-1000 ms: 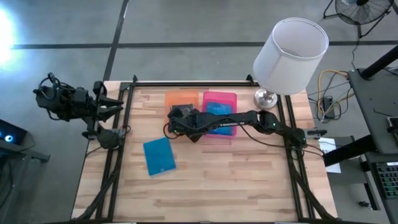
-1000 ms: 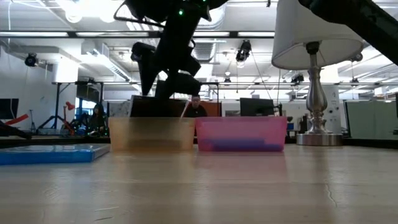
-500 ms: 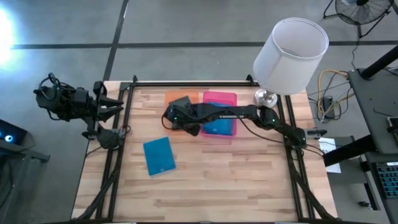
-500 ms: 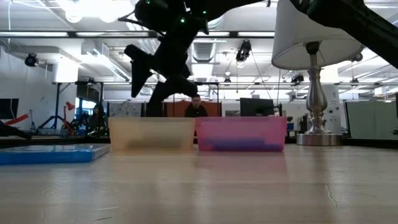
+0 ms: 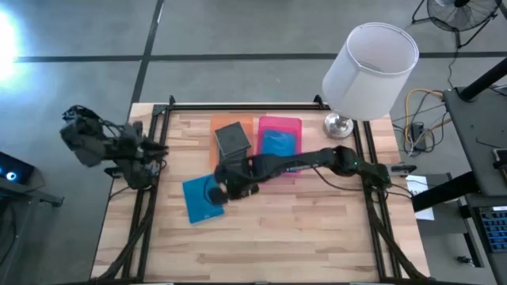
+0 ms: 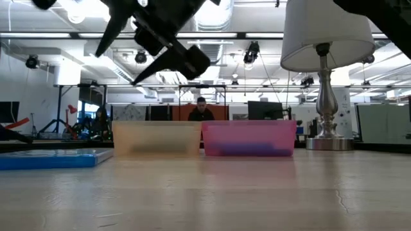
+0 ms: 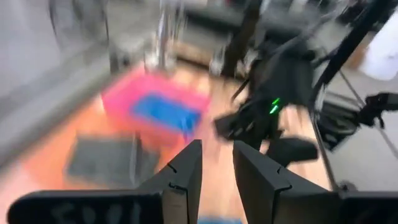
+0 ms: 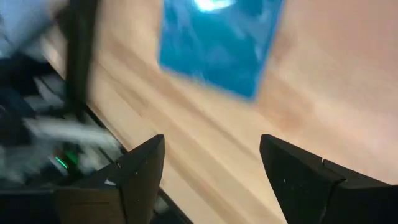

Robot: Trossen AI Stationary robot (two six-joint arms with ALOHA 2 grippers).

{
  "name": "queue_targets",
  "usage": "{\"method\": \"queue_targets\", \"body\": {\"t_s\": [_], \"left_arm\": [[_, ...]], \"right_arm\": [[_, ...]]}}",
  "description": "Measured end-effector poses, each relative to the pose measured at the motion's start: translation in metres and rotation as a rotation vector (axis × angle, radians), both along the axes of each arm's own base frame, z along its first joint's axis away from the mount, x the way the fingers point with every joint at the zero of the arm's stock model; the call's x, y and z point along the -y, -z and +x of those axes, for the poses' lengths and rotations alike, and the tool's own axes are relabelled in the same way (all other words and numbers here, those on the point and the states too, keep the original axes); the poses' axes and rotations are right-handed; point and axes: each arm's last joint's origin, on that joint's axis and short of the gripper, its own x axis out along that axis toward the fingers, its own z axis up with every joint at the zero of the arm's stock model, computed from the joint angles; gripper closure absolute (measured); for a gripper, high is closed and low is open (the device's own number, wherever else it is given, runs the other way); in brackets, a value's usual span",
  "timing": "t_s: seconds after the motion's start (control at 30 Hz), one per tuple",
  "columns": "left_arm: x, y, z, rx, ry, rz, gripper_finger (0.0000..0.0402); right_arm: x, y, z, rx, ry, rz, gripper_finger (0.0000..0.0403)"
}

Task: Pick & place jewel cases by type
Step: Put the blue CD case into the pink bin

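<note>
One blue jewel case [image 5: 202, 199] lies flat on the wood near the table's left side and shows again in the low view [image 6: 51, 158]. My right gripper [image 5: 212, 192] hovers open over its right part, up in the air [image 6: 114, 69]. The right wrist view shows the case [image 8: 217, 43] ahead of the spread fingers [image 8: 211, 143]. A dark grey case [image 5: 232, 138] lies flat in the orange tray [image 5: 218, 123]. Another blue case [image 5: 277, 142] lies in the pink tray [image 5: 291, 123]. My left gripper [image 5: 158, 149] is moving at the left edge with a narrow gap between its fingers [image 7: 217, 149].
A lamp with a white shade [image 5: 371, 70] stands on its metal foot [image 5: 339, 125] at the far right corner. The two trays sit side by side at the far middle [image 6: 156, 138] [image 6: 249, 138]. Bare wood fills the near half. A person sits in the room behind the table.
My right gripper has let go of the dark grey case, which now lies flat in the orange tray. It rose and swung toward the near left, ending above the blue case on the table. My left arm has come down at the table's left edge.
</note>
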Motion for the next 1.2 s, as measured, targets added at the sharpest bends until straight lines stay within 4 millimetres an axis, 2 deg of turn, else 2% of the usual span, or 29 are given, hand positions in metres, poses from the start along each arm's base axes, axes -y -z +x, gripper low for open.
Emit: {"method": "queue_targets", "body": {"t_s": [0.13,0.3,0.4,0.5,0.63,0.7,0.77,0.83,0.97,1.1,1.2], "left_arm": [[0.014,0.023,0.011,-0.149,-0.061,-0.178,0.0328],[0.043,0.066,0.037,-0.333,-0.164,-0.35,0.0353],[0.064,0.095,0.054,-0.434,-0.211,-0.455,0.0382],[0.086,0.117,0.066,-0.483,-0.21,-0.552,0.0399],[0.118,0.141,0.069,-0.502,-0.234,-0.678,0.0401],[0.126,0.156,0.066,-0.507,-0.317,-0.68,0.0401],[0.123,0.166,0.062,-0.488,-0.438,-0.642,0.0401],[0.116,0.161,0.062,-0.42,-0.539,-0.635,0.0401],[0.092,0.152,0.072,-0.408,-0.613,-0.526,0.0401],[0.061,0.152,0.089,-0.574,-0.588,-0.409,0.0401],[0.034,0.157,0.097,-0.658,-0.606,-0.383,0.0401]], "right_arm": [[-0.006,0.013,-0.001,-0.009,-0.131,-0.063,0.0145],[-0.005,0.015,-0.001,0.082,-0.41,-0.169,0.0166],[-0.008,0.014,-0.002,0.125,-0.516,-0.214,0.0205],[0.005,0.013,0.0,0.14,-0.517,-0.245,0.0258],[0.026,0.013,0.003,0.145,-0.465,-0.252,0.0336],[0.031,0.013,0.004,0.154,-0.455,-0.253,0.037],[0.031,0.012,0.004,0.163,-0.472,-0.26,0.0388],[0.028,0.011,0.003,0.166,-0.504,-0.245,0.039],[0.003,0.012,-0.002,0.155,-0.572,-0.212,0.039],[-0.025,0.02,-0.005,0.152,-0.612,-0.16,0.039],[-0.034,0.029,-0.004,0.151,-0.547,-0.117,0.039]]}}
